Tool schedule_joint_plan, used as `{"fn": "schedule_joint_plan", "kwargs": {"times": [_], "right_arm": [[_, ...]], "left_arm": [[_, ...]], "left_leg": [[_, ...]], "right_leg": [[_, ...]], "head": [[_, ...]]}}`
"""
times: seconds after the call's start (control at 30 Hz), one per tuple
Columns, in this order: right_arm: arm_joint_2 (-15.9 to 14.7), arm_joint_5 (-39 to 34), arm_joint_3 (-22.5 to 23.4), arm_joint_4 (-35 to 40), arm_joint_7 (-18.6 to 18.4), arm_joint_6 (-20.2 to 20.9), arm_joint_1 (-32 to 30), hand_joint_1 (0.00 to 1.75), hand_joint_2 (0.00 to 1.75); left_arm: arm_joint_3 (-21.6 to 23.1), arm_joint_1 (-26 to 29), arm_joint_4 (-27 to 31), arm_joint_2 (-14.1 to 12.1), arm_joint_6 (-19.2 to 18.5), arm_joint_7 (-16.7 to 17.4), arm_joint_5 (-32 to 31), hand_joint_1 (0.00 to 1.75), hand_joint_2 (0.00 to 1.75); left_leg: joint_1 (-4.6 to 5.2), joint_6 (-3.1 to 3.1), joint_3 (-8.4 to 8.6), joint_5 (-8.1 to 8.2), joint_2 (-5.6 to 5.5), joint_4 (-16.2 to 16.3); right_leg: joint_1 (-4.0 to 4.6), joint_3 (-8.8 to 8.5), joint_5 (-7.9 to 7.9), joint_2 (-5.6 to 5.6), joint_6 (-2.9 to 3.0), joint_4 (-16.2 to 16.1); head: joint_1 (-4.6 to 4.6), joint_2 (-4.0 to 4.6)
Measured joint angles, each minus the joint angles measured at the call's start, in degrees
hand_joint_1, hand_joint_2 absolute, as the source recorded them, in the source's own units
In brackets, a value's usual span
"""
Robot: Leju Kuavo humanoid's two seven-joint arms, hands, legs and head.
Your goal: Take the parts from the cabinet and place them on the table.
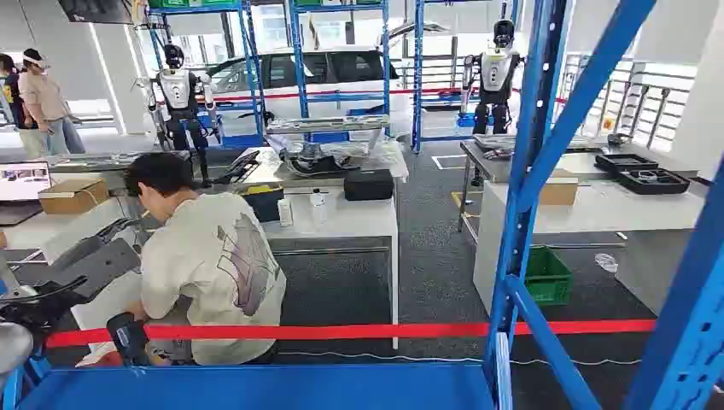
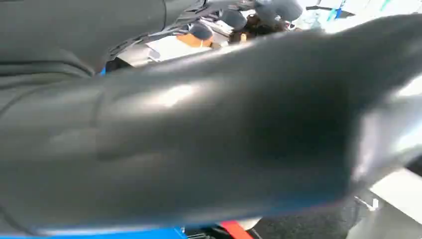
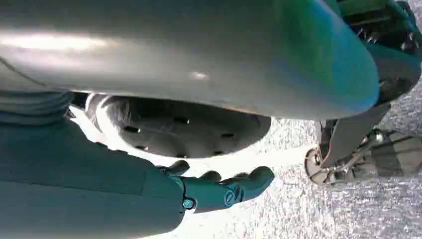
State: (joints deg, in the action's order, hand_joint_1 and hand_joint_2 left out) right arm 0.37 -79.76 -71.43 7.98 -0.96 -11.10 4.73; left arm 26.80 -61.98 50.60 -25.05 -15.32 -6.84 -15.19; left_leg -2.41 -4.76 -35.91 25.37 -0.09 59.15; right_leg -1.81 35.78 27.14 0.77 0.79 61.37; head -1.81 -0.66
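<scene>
Red tape in front of crouching person

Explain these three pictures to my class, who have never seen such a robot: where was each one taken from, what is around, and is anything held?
The machine is a walking humanoid robot with two arms and hands. The wide picture comes from a camera high on its body. It looks through a blue rack with a blue shelf at the bottom. Beyond a red tape are a crouching person, a white table, another robot standing, and a white car.

The other two pictures come from cameras at its wrists. The left wrist picture is blurred by a big dark part very close to the lens. Whether the left hand grips it cannot be told. The right wrist picture shows the right hand hanging above the grey floor, fingers stretched out, holding nothing.
</scene>
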Motion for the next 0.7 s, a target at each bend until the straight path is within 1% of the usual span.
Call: {"fn": "schedule_joint_plan", "kwargs": {"times": [0.03, 0.07, 0.1, 0.13, 0.17, 0.2, 0.23, 0.27, 0.3, 0.33, 0.37, 0.4, 0.43, 0.47, 0.5, 0.53, 0.57, 0.6, 0.63, 0.67, 0.7], "right_arm": [[0.00, 0.00, 0.00, 0.00, 0.00, 0.00, 0.00, 0.00, 0.00], [0.00, 0.00, 0.00, 0.00, 0.09, -0.09, -0.02, 0.00, 0.00], [0.00, 0.00, 0.00, 0.00, 0.13, -0.09, -0.02, 0.00, 0.00], [0.00, 0.00, 0.00, 0.00, 0.11, -0.09, -0.03, 0.00, 0.00], [0.00, -0.04, 0.00, 0.00, 0.13, -0.09, -0.04, 0.00, 0.00], [0.00, -0.06, 0.00, 0.00, 0.13, -0.09, -0.04, 0.00, 0.00], [0.00, -0.07, 0.00, 0.00, 0.13, -0.09, -0.02, 0.00, 0.00], [0.00, -0.13, 0.00, 0.00, 0.13, -0.09, -0.03, 0.00, 0.00], [0.00, -0.13, 0.00, 0.00, 0.13, -0.09, -0.02, 0.00, 0.00], [0.00, -0.15, 0.00, 0.00, 0.15, -0.09, -0.02, 0.00, 0.00], [0.00, -0.15, 0.00, 0.00, 0.26, -0.09, 0.02, 0.00, 0.00], [0.00, -0.18, 0.00, 0.00, 0.31, -0.09, 0.01, 0.00, 0.00], [0.00, -0.22, -0.02, 0.00, 0.28, -0.09, -0.01, 0.00, 0.00], [0.00, -0.22, -0.02, 0.00, 0.24, -0.09, 0.00, 0.00, 0.00], [0.00, -0.22, -0.07, 0.00, 0.20, -0.07, -0.01, 0.00, 0.00], [0.00, -0.22, -0.18, 0.00, 0.15, -0.07, 0.00, 0.00, 0.00], [0.00, -0.22, -0.35, 0.00, 0.11, -0.07, 0.02, 0.00, 0.00], [0.00, -0.22, -0.44, 0.00, 0.02, -0.07, 0.02, 0.00, 0.00], [0.00, -0.22, -0.52, 0.00, 0.02, -0.07, 0.02, 0.00, 0.00], [0.00, -0.22, -0.68, 0.00, 0.02, -0.07, 0.02, 0.00, 0.00], [0.00, -0.22, -0.90, 0.00, 0.02, -0.07, 0.00, 0.00, 0.00]], "left_arm": [[0.00, -0.01, 0.00, -0.39, -0.20, 0.07, 0.09, 0.00, 0.00], [-0.02, -0.04, 0.00, -0.63, -0.26, 0.09, 0.20, 0.00, 0.00], [0.00, -0.04, -0.02, -0.78, -0.33, 0.09, 0.24, 0.00, 0.00], [0.02, 0.03, -0.11, -0.85, -0.35, 0.09, 0.28, 0.00, 0.00], [0.04, 0.19, -0.20, -0.92, -0.35, 0.11, 0.37, 0.00, 0.00], [0.07, 0.31, -0.28, -0.92, -0.37, 0.11, 0.57, 0.00, 0.00], [0.07, 0.31, -0.35, -0.92, -0.39, 0.13, 0.81, 0.00, 0.00], [0.07, 0.29, -0.35, -0.94, -0.52, 0.26, 0.92, 0.00, 0.00], [0.09, 0.24, -0.35, -1.03, -0.68, 0.42, 1.01, 0.00, 0.00], [0.11, 0.13, -0.35, -1.09, -0.85, 0.59, 1.07, 0.00, 0.00], [0.18, 0.11, -0.35, -1.03, -0.87, 0.68, 1.20, 0.00, 0.00], [0.20, 0.10, -0.37, -1.07, -0.90, 0.81, 1.22, 0.00, 0.00], [0.20, 0.12, -0.44, -1.20, -1.05, 1.05, 1.25, 0.00, 0.00], [0.22, 0.09, -0.48, -1.25, -1.31, 1.41, 1.27, 0.00, 1.75], [0.22, 0.06, -0.63, -1.36, -1.70, 2.12, 1.29, 0.00, 1.75], [0.22, 0.04, -0.96, -1.51, -2.14, 2.38, 1.35, 0.00, 1.75], [0.26, 0.03, -1.38, -1.57, -2.91, 2.78, 1.53, 0.00, 1.75], [0.31, 0.04, -1.94, -1.86, -3.64, 2.97, 2.03, 0.00, 1.75], [0.48, 0.02, -2.60, -2.14, -4.69, 3.13, 2.51, 0.00, 1.75], [0.68, 0.01, -3.30, -2.40, -5.80, 3.00, 3.03, 0.00, 1.75], [0.77, 0.00, -4.00, -2.62, -7.28, 2.45, 3.72, 0.00, 1.75]], "left_leg": [[0.09, 0.20, -0.88, 2.36, 0.10, 2.30], [0.25, 0.33, -2.29, 5.03, 0.05, 6.11], [0.44, 0.43, -3.89, 7.51, 0.02, 10.54], [0.57, 0.57, -5.28, 9.48, 0.02, 14.74], [0.70, 0.80, -5.72, 10.21, 0.02, 16.93], [0.87, 1.14, -4.80, 9.67, 0.01, 16.27], [1.06, 1.57, -2.75, 8.12, 0.01, 13.24], [1.26, 2.03, 0.12, 6.28, 0.01, 8.77], [1.50, 2.45, 3.29, 4.79, 0.02, 3.94], [1.83, 2.61, 4.76, 5.68, 0.12, 0.57], [2.10, 2.49, 4.75, 5.22, 0.24, 0.10], [2.28, 2.71, 4.58, 4.97, 0.19, -0.02], [2.25, 2.87, 4.64, 4.71, 0.16, -0.24], [2.16, 2.33, 5.01, 4.34, 0.07, -0.50], [2.21, 2.70, 5.02, 4.14, -0.03, -0.56], [2.25, 2.85, 4.85, 4.03, -0.05, -0.53], [2.27, 3.06, 4.68, 3.90, -0.06, -0.51], [2.27, 3.19, 4.57, 3.68, -0.07, -0.50], [2.26, 3.24, 4.47, 3.65, -0.07, -0.50], [2.27, 3.32, 4.41, 3.60, -0.04, -0.49], [2.27, 3.38, 4.36, 3.56, -0.04, -0.48]], "right_leg": [[0.16, 0.25, -0.28, -0.08, 0.44, -0.15], [0.30, 0.51, -0.55, -0.13, 0.80, -0.23], [0.51, 0.84, -0.80, -0.20, 1.01, -0.23], [0.79, 1.23, -1.05, -0.21, 1.21, -0.23], [1.05, 1.59, -1.32, -0.24, 1.29, -0.23], [1.26, 1.94, -1.58, -0.25, 1.31, -0.23], [1.42, 2.26, -1.73, -0.25, 1.31, -0.23], [1.50, 2.44, -1.97, -0.25, 1.25, -0.23], [1.52, 2.53, -2.19, -0.25, 1.11, -0.23], [1.66, 2.61, -2.41, -0.24, 0.79, -0.20], [1.76, 2.79, -2.59, -0.23, 0.51, -0.14], [1.65, 2.78, -2.89, -0.29, 0.06, -0.42], [1.57, 2.71, -3.04, -0.31, -0.17, -0.72], [1.86, 2.56, -2.18, -0.43, 1.05, -0.93], [1.86, 2.66, -3.39, -0.37, 2.24, -1.10], [1.85, 2.66, -3.56, -0.40, 1.92, -1.26], [1.81, 2.65, -3.81, -0.43, 1.49, -1.53], [1.81, 2.63, -4.25, -0.41, 0.85, -1.75], [1.81, 2.63, -4.36, -0.41, 0.68, -1.95], [1.81, 2.63, -4.49, -0.38, 0.66, -2.09], [1.80, 2.63, -4.61, -0.37, 0.48, -2.17]], "head": [[-0.04, 0.00], [-0.02, 0.00], [-0.02, 0.00], [-0.02, 0.00], [-0.02, 0.00], [-0.02, 0.00], [-0.02, 0.00], [-0.02, 0.00], [-0.02, 0.00], [-0.02, 0.00], [0.00, 0.00], [-0.02, 0.00], [0.00, 0.00], [0.00, 0.00], [0.02, 0.00], [0.00, 0.00], [0.02, 0.00], [0.02, 0.00], [0.02, 0.00], [0.02, 0.00], [0.00, 0.00]]}}
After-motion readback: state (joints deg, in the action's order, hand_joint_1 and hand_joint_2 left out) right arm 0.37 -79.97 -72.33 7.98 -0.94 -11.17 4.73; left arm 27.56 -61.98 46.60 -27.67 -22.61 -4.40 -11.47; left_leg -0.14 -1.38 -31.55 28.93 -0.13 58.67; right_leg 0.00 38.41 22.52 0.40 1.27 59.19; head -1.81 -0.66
